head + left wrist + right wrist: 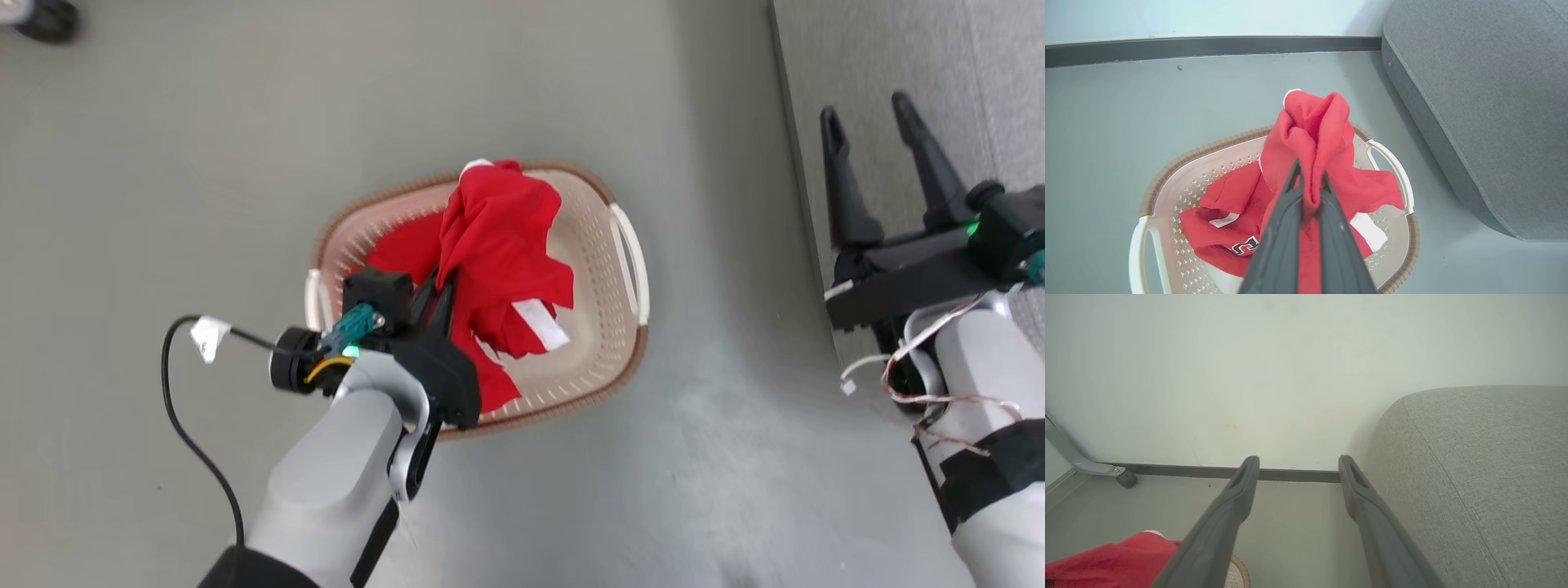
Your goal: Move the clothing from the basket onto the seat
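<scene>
The cream perforated basket [608, 327] with a brown rim stands on the grey floor. My left gripper [1309, 179] is shut on a bright red garment [1314, 130], which is bunched up and lifted above the basket [1167, 192]. A second red garment [1229, 220] with black-and-white lettering lies in the basket's bottom. In the head view the lifted red garment [498, 245] hangs over the left gripper [437, 298]. The grey seat [1486, 102] lies to the right. My right gripper [869, 122] stands open beside the seat [898, 49], nothing between its fingers [1241, 490].
A black cable [175, 408] with a white tag hangs from my left arm. A dark skirting board [1208, 47] runs along the pale wall. A grey frame leg with a castor [1124, 478] stands at the far left by the wall.
</scene>
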Motion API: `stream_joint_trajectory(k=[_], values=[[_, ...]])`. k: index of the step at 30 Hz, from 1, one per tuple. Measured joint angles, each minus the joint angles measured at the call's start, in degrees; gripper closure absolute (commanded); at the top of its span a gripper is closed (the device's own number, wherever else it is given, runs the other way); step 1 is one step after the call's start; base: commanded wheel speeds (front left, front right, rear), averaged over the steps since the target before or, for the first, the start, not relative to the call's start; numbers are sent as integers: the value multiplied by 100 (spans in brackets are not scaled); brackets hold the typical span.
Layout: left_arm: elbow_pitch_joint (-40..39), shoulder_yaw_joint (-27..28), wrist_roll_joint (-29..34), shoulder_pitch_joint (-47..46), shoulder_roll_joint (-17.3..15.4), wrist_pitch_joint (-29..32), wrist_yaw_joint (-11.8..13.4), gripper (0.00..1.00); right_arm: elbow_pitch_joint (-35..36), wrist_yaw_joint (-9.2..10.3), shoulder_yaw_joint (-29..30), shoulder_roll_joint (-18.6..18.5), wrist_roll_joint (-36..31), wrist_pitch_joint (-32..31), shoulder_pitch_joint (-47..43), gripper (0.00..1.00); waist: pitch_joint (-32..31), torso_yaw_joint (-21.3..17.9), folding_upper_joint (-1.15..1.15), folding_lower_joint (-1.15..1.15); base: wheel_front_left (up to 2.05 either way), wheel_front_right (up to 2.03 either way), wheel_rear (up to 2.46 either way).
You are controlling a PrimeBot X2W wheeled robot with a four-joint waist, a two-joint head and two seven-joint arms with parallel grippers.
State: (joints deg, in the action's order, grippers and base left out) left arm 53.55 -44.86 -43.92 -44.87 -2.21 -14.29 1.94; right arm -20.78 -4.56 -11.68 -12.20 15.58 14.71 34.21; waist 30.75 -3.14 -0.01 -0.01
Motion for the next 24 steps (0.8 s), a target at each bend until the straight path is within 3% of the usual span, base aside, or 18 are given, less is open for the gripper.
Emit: stream_joint_trajectory(k=[13,24], values=[[-276,547,-88,832,1,0,20,100,-434,-49,44,170,10,0,-665,0,-1082,396,0,-1,0,0,0],[-1073,921,248,1337,-155,0,58,100,-515,-57,46,374,54,0,-1180,0,-1940,691,0,0,0,0,0]])
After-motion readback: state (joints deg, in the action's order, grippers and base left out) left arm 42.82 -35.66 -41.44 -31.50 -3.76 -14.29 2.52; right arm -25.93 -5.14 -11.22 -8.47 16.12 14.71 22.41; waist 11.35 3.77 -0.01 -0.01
